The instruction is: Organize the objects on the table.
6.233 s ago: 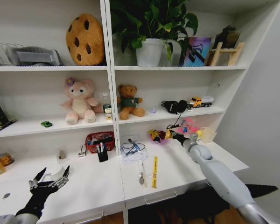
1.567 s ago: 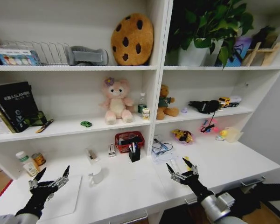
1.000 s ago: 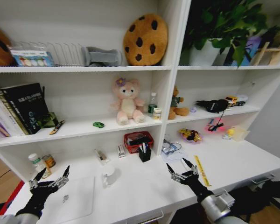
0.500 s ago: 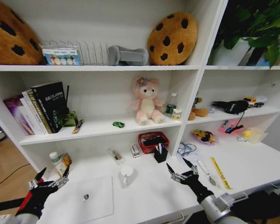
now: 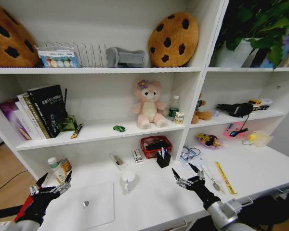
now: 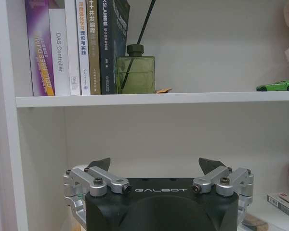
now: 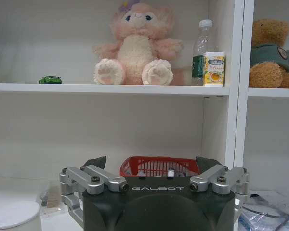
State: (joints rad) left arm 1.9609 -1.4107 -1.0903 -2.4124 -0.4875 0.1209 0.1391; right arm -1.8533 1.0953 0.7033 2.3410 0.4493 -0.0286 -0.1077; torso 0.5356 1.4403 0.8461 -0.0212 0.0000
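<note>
At the lower left of the head view the left gripper [image 5: 52, 184] hovers over the near edge of the white table [image 5: 149, 202], fingers spread wide and holding nothing; at the lower centre-right the right gripper [image 5: 188, 176] hangs above the table with its fingers likewise spread and empty. Between them, lower left of centre, a closed silver laptop [image 5: 84, 207] lies flat on the table, with a white mug [image 5: 128, 181] just beyond its far right corner. Right of the right gripper lie a spoon [image 5: 208, 175] and a yellow ruler [image 5: 223, 177]. Farther back, near the frame's centre, a red basket [image 5: 155, 146] sits against the shelving with a black pen holder [image 5: 163, 159] just in front of it. On the shelf above, a tiny green toy car [image 5: 119, 128] sits left of a pink plush bear [image 5: 147, 103], and at the middle left a green diffuser bottle [image 5: 69, 122] stands beside the books [image 5: 36, 113].
</note>
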